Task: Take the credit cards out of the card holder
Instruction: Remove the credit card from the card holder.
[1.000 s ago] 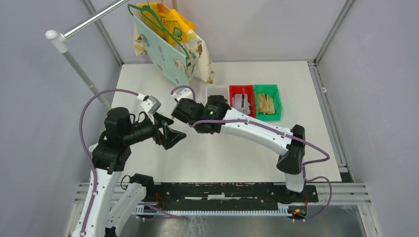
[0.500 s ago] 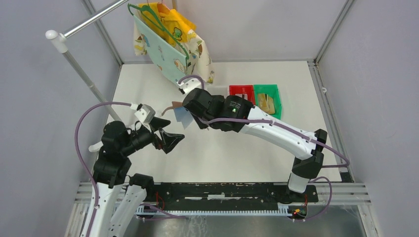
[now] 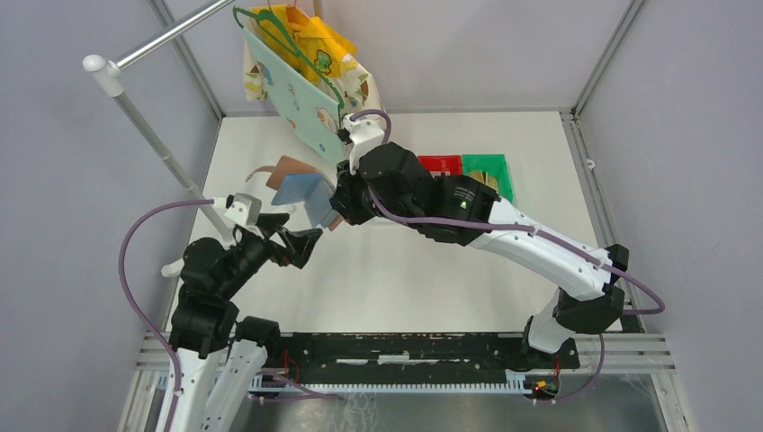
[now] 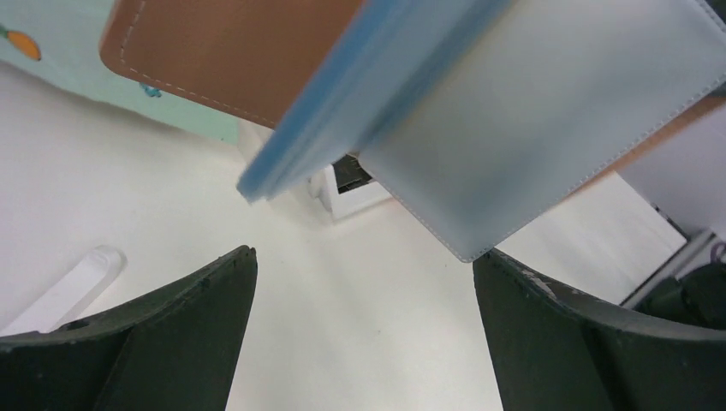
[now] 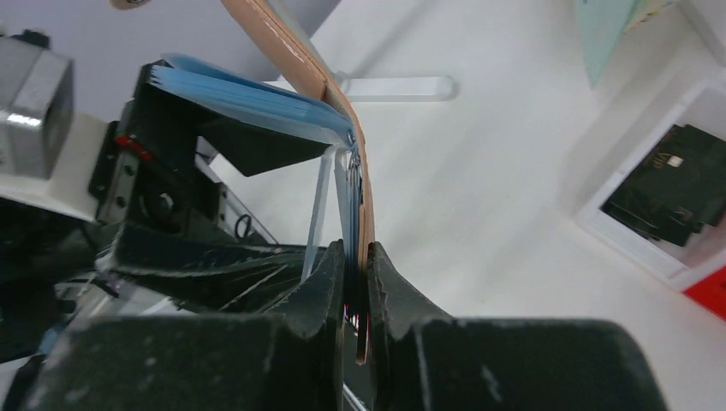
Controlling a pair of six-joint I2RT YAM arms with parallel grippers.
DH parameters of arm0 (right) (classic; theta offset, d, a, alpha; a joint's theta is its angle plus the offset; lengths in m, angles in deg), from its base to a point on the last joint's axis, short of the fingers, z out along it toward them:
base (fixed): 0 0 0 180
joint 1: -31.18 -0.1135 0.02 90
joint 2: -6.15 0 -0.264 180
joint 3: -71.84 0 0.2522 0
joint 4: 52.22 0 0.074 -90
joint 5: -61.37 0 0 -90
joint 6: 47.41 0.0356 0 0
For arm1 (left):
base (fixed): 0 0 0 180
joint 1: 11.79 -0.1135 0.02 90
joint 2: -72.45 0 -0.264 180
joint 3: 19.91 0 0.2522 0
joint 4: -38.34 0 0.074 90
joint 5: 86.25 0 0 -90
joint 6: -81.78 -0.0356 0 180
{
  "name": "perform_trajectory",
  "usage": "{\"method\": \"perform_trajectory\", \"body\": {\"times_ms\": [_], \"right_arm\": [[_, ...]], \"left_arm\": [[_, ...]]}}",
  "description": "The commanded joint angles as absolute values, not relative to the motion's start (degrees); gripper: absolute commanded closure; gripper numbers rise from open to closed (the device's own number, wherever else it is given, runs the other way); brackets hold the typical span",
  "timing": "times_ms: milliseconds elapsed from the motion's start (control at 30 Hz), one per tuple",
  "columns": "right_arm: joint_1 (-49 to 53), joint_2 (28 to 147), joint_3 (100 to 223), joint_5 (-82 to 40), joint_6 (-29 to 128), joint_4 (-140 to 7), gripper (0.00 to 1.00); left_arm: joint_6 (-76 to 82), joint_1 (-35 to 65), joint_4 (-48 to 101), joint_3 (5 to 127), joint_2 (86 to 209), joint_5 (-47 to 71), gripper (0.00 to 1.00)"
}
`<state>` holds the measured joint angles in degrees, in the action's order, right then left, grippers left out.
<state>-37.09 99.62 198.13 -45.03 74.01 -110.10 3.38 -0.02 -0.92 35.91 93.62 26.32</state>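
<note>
Top external view: your right arm rises from its base at 5 o'clock and arcs across the surface (image 3: 405, 279) toward 10 o'clock, with the elbow high and the wrist bent downward. The right end effector (image 3: 335, 214) is clamped on one edge of the card holder (image 3: 301, 191) and holds it in the air, left of centre. The card holder hangs open, its salmon-brown cover turned toward 10 o'clock and its light blue pockets facing you.

From the right wrist you see the two fingers pressed together on the cover and the thin blue leaves, while the other leaves fan away from the pinch. You cannot tell whether any card sits inside those pockets.

Your left arm climbs from its base at 7 o'clock, its forearm pointing toward 2 o'clock. The left end effector (image 3: 301, 243) has its jaws spread wide and grips nothing. It sits just under the card holder. From the left wrist, the blue leaves hang above the gap between the dark fingers, apart from both.

Black credit cards (image 5: 676, 193) lie in a clear bin (image 5: 638, 244) at 3 o'clock in the right wrist view. A red bin (image 3: 441, 162) and a green bin (image 3: 493, 169) stand side by side at 1 o'clock, partly hidden by the right arm.
</note>
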Motion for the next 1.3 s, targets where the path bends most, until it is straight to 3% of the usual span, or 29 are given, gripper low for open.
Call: {"method": "perform_trajectory", "body": {"times_ms": [0,167,567,833,1133,1267], "right_arm": [[-37.6,98.1,197.3,-40.3,77.1,-101.5,1.00],[-37.6,95.9,193.6,-39.7,77.8,-98.8,1.00],[-37.6,91.1,187.4,-36.2,77.9,-93.4,1.00],[-35.3,84.4,177.0,-29.4,80.8,-83.5,1.00],[-34.0,81.1,167.9,-19.9,84.1,-70.3,1.00],[-33.2,79.5,164.6,-18.2,85.9,-65.7,1.00]], "left_arm": [[12.6,0.0,2.8,37.2,95.0,18.6,0.00],[18.9,0.0,6.9,37.3,94.9,28.2,0.00],[14.4,0.0,3.4,41.3,96.2,16.1,0.00],[14.5,0.0,3.9,44.0,96.4,15.1,0.02],[20.7,0.0,7.9,47.1,97.7,29.8,0.04],[21.3,0.0,8.8,48.3,98.5,34.2,0.17]]}}
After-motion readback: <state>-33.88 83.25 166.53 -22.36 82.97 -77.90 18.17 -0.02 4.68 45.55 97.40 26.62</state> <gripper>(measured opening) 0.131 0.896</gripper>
